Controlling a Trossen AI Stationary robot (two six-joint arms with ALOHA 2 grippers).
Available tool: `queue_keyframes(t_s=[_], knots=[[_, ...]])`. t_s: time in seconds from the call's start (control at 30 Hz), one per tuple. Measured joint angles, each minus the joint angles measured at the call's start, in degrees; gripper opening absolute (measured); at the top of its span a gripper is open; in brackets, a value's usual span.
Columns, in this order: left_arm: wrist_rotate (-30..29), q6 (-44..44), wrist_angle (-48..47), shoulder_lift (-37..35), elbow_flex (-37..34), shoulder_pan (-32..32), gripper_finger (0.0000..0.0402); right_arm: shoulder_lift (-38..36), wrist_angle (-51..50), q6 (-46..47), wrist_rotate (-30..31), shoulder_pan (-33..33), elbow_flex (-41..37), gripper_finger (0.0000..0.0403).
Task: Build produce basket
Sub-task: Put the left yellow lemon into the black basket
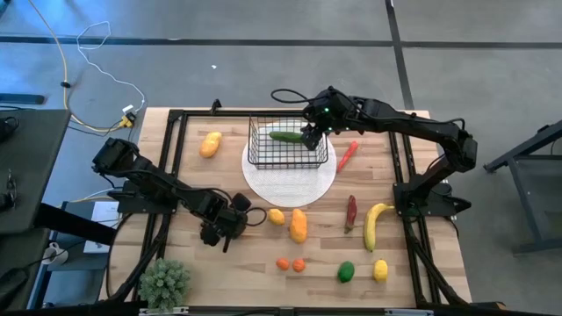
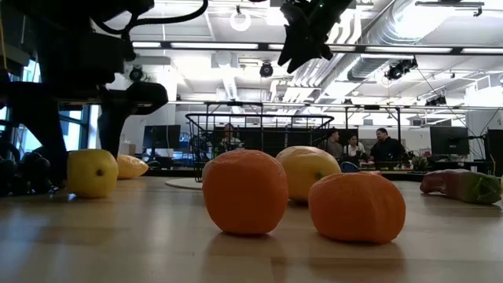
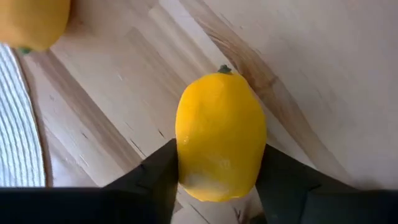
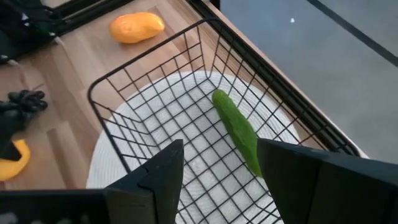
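Observation:
The black wire basket (image 1: 288,147) stands on the round white plate (image 1: 290,180) at the far middle of the table. A green cucumber (image 1: 285,136) lies on the basket's floor, also shown in the right wrist view (image 4: 237,130). My right gripper (image 1: 313,136) hangs open and empty above the basket's right end (image 4: 221,146). My left gripper (image 1: 234,221) lies low at the near left, shut on a yellow lemon (image 1: 276,216) that rests on the table. My left gripper pinches the lemon between its two fingers, one finger (image 3: 163,168) on each side of the lemon. The fingers come down from above, onto the lemon. The lemon rests on the tabletop, stem end pointing to the table's near side.
Loose produce lies around: a yellow-orange fruit (image 1: 211,144) at the far left, an orange-yellow one (image 1: 299,225), two small oranges (image 1: 291,264), a lime (image 1: 346,271), a second lemon (image 1: 380,269), a banana (image 1: 376,224), a red chilli (image 1: 348,155). A spiky potted plant (image 1: 164,283) stands near left.

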Motion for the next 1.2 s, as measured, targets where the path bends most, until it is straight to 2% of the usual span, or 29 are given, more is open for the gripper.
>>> queue_keyframes(t_s=[0.13,0.37,0.57,0.77,1.0,1.2], knots=[[0.3,-7.6,0.0,0.0,0.0,0.0,0.0122,-1.4,-0.1,-1.4,-0.2,0.0,0.0,0.0185],[1.8,-25.0,-2.1,-0.2,2.6,0.0,0.0118,-5.6,-0.2,-1.8,0.0,-1.2,0.0,0.0185],[-2.4,-32.3,-3.1,-2.3,7.3,0.8,0.0118,-8.9,-0.8,-1.9,0.0,-2.3,0.0,0.0185],[-8.7,-40.5,-4.9,-4.2,12.1,4.3,0.0118,-11.2,-2.4,-2.0,0.0,-4.7,0.0,0.0185],[-15.1,-42.2,-5.4,-5.9,18.0,10.2,0.0118,-12.5,-5.7,-1.5,-0.2,-7.7,0.0,0.0185],[-21.0,-36.1,-4.7,-5.9,23.2,16.9,0.0118,-12.5,-8.3,1.2,-0.2,-8.7,0.0,0.0185]])
